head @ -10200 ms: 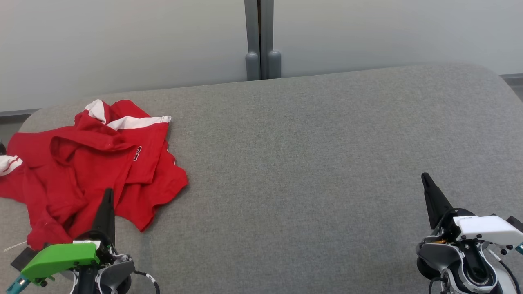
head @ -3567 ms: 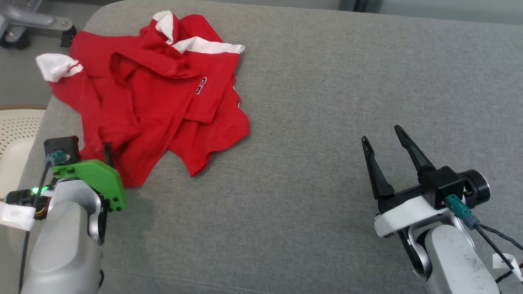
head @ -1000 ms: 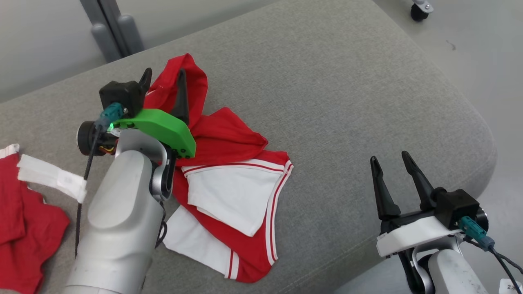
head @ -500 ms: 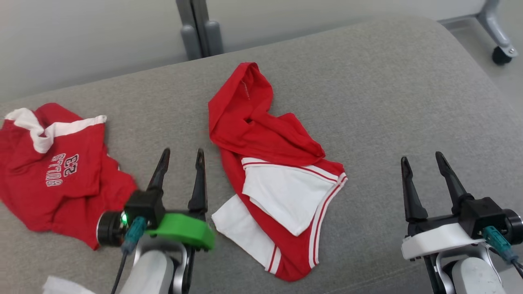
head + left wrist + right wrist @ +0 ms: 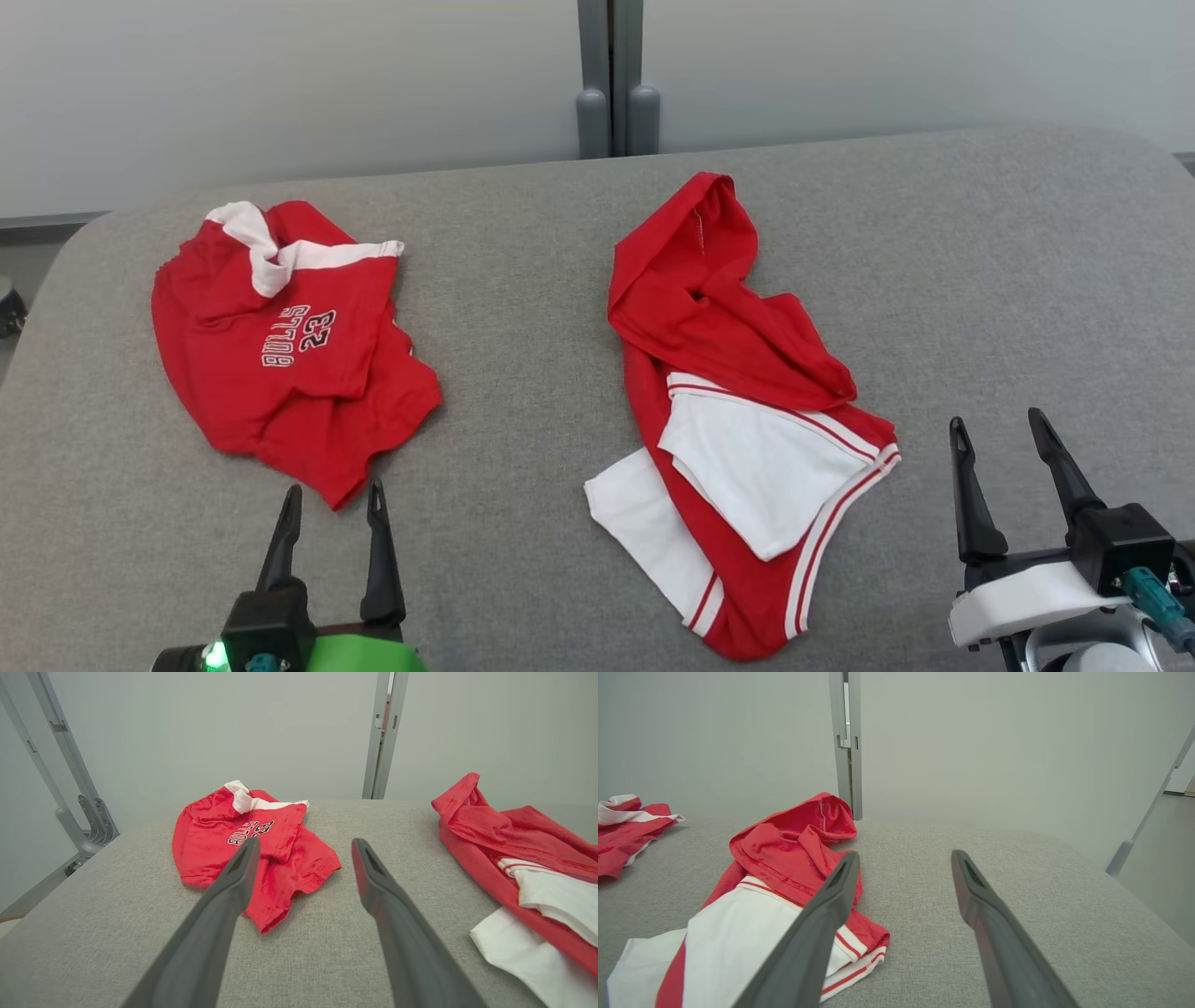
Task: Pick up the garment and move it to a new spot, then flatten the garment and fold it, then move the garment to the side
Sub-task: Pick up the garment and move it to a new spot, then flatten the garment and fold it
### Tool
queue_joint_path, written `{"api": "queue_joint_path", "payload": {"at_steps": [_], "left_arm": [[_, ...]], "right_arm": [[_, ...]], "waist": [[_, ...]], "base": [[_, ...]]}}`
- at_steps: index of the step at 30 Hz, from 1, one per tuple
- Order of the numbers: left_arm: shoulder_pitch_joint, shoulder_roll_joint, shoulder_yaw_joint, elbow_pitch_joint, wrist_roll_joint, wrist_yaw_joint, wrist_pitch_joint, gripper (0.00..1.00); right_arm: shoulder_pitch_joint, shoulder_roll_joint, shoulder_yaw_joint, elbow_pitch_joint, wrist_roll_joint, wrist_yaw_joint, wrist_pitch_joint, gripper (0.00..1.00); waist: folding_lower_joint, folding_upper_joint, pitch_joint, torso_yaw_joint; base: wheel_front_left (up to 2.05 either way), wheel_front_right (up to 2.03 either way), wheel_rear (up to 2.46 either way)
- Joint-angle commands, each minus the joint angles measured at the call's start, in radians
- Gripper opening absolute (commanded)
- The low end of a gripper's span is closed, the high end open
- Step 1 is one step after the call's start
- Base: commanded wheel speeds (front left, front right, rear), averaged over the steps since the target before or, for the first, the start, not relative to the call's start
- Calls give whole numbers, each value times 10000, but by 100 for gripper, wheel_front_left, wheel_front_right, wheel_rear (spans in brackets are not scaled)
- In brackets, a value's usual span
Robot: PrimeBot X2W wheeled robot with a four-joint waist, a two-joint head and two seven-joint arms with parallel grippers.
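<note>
- The left claw [image 5: 333, 488], at the lower left of the head view, stands wide open and holds nothing. Its fingers point up the frame, just below the bottom corner of a red shirt [image 5: 280, 373].
- The right claw [image 5: 996, 420], at the lower right, is spread just as wide and is empty, above the bare grey cushion [image 5: 523, 401].
- The red and white shorts [image 5: 738, 373] lie crumpled in the middle of the frame, between the two claws, nearer the right one and touching neither.
- The shirt lies at the upper left, well apart from the shorts.
</note>
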State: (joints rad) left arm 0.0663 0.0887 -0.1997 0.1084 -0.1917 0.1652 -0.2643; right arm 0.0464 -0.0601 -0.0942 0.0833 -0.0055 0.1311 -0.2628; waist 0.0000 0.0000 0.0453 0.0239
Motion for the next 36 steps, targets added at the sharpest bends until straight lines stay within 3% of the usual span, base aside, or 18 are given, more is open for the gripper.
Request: {"api": "queue_joint_path", "payload": {"at_steps": [1, 11, 23, 29, 36], "left_arm": [[296, -7, 160, -3, 59, -111, -7, 100], [844, -245, 1117, 256, -168, -1764, -9, 100], [656, -368, 1338, 685, 40, -2243, -10, 100], [21, -381, -25, 1408, -298, -2399, 14, 100], [-1779, -361, -2268, 2747, -901, -2578, 1606, 100]], "right_arm": [[155, -6, -11, 45, -63, -7, -38, 100], [383, 51, 47, 391, -49, -7, -38, 100], [202, 81, 217, 532, 14, -7, -38, 100], [71, 82, 330, 455, 16, -7, -38, 100], [-239, 82, 603, 455, 70, -7, -38, 100]], "waist": [[0, 0, -306, 331], [0, 0, -466, 477], [0, 0, -544, 267], [0, 0, -413, -59], [0, 0, 5, -687]], "base": [[0, 0, 0], [0, 0, 0], [0, 0, 0], [0, 0, 0], [0, 0, 0]]}}
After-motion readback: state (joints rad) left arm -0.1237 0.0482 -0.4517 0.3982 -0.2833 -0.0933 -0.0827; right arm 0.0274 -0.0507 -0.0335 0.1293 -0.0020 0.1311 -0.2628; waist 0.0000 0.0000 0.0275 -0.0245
